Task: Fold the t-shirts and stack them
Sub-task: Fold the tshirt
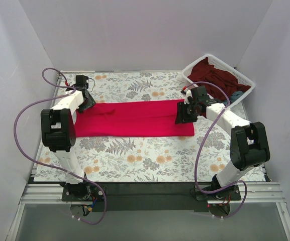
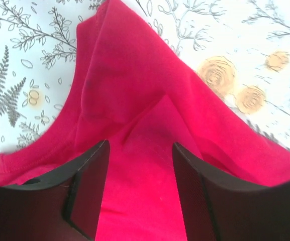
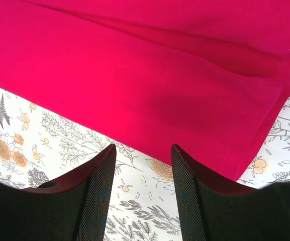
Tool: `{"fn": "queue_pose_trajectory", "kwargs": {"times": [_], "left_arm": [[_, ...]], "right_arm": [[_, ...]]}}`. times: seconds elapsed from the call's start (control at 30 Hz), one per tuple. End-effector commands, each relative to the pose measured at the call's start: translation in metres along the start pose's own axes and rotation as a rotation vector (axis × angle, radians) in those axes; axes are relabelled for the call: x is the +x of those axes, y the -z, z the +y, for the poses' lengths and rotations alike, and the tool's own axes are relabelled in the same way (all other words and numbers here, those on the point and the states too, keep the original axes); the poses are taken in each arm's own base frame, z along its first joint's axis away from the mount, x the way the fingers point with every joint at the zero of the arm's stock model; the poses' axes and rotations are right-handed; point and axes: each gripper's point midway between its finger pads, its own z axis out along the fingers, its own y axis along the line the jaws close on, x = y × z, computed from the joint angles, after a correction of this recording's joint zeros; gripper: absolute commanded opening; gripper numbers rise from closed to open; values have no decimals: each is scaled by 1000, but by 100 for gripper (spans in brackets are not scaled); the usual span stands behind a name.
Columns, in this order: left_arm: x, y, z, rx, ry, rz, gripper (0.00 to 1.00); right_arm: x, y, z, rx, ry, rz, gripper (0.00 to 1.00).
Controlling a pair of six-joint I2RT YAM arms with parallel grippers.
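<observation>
- The left end of the red t-shirt (image 1: 134, 118) is hidden under the left arm (image 1: 64, 108) in the top view.
- In both wrist views, the picture edges cut this shirt off.
- The teal-blue t-shirt (image 1: 236, 94) in the basket (image 1: 247, 80) shows only a small corner beside the maroon t-shirt (image 1: 212, 75).

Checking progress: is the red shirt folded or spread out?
Partly folded: the red shirt lies as one long strip, no sleeves sticking out, layers overlapping.

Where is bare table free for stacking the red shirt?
Widest: the near strip of table between the red shirt and the near edge. A narrower strip lies beyond the shirt, left of the basket. Crowded: far right, by basket and right tool.
</observation>
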Motion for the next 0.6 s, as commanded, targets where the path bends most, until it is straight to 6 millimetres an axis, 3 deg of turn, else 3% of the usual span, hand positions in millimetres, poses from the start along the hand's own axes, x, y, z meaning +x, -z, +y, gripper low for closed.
{"fn": "queue_pose_trajectory", "kwargs": {"times": [0.0, 0.1, 0.13, 0.2, 0.3, 0.57], "left_arm": [[-23, 50, -11, 84, 59, -112, 50], [-16, 63, -23, 153, 58, -112, 42], [-4, 64, -29, 181, 40, -87, 39], [2, 65, -39, 220, 20, -90, 27], [18, 59, -53, 264, -11, -60, 20], [38, 33, -90, 332, -77, -32, 16]], "right_arm": [[-6, 2, 5, -24, 28, -26, 55], [-6, 1, 6, -26, 27, -23, 55], [-6, 1, 6, -26, 27, -25, 55], [-5, 1, 6, -28, 24, -22, 55], [-5, 1, 6, -31, 26, -23, 55], [2, 0, 4, -24, 20, -8, 55]]}}
